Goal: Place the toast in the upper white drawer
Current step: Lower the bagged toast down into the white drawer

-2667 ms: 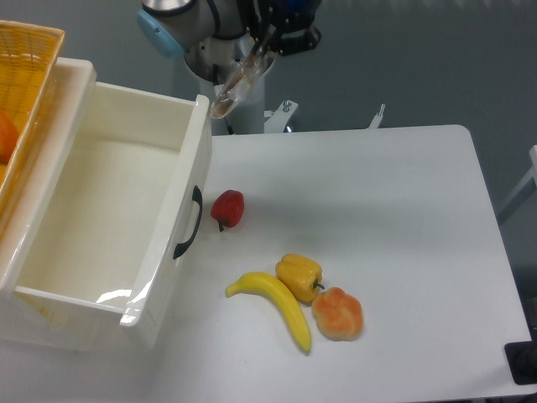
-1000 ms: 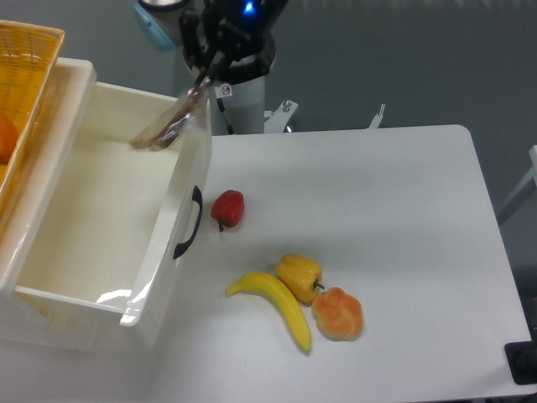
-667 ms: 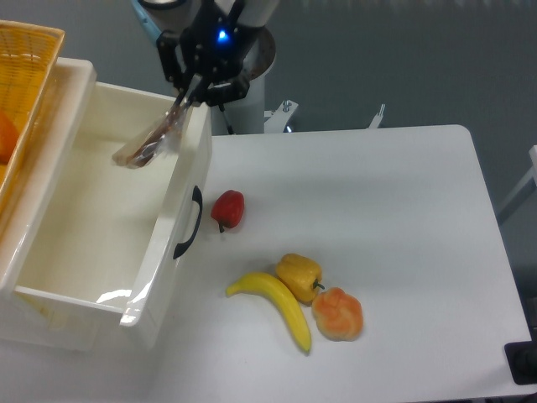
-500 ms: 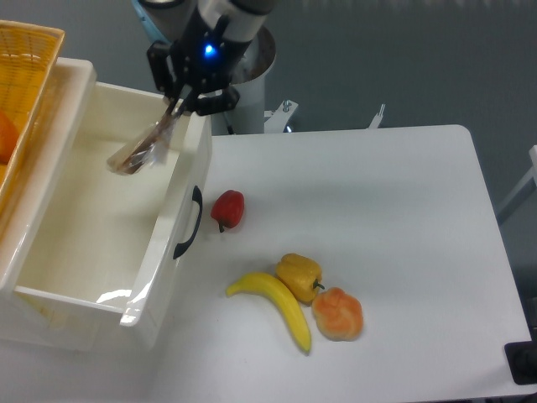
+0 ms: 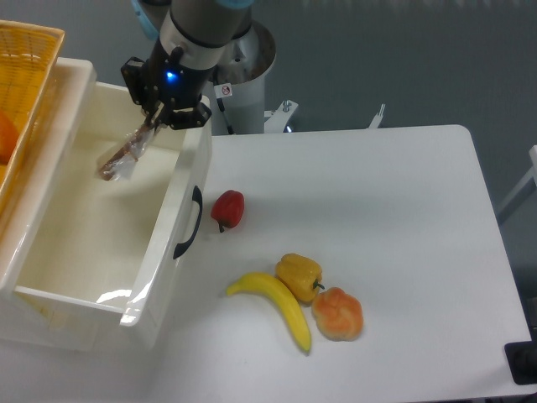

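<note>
The gripper (image 5: 149,128) hangs over the far end of the upper white drawer (image 5: 191,180), its fingers pinched on one end of the toast (image 5: 122,156), which dangles at a slant in its shiny clear wrap above the drawer's inside, clear of the floor and within the line of the walls. The drawer stands pulled out, glossy white with high walls and a black curved handle (image 5: 189,222) on its front; its visible floor holds nothing but a glare patch near the front corner. To the left, above the drawer's back edge, sits a yellow wicker basket (image 5: 33,59) with something orange (image 5: 5,138) inside at the picture's edge, too cropped to name. On the white table (image 5: 403,218), a red pepper (image 5: 228,208) lies just beside the drawer front near the handle. Further forward a banana (image 5: 277,306), a yellow pepper (image 5: 299,275) and an orange bun (image 5: 338,313) lie bunched together, touching or nearly so.
</note>
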`<action>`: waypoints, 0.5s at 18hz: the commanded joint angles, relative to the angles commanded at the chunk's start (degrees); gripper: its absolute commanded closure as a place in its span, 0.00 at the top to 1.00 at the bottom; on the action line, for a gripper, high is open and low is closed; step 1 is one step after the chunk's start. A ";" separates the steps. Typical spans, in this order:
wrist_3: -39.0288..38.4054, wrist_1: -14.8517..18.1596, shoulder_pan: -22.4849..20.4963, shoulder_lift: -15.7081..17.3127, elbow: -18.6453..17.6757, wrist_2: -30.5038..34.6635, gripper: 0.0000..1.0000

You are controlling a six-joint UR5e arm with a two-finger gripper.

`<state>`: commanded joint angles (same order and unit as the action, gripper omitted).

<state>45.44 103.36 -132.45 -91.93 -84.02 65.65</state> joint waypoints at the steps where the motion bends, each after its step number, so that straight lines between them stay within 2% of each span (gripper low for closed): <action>1: -0.17 0.00 0.18 -0.18 -0.09 -0.09 0.00; 9: -3.60 -0.09 2.02 -2.72 -0.09 -0.26 0.00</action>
<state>41.84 103.27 -130.43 -94.66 -84.11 65.39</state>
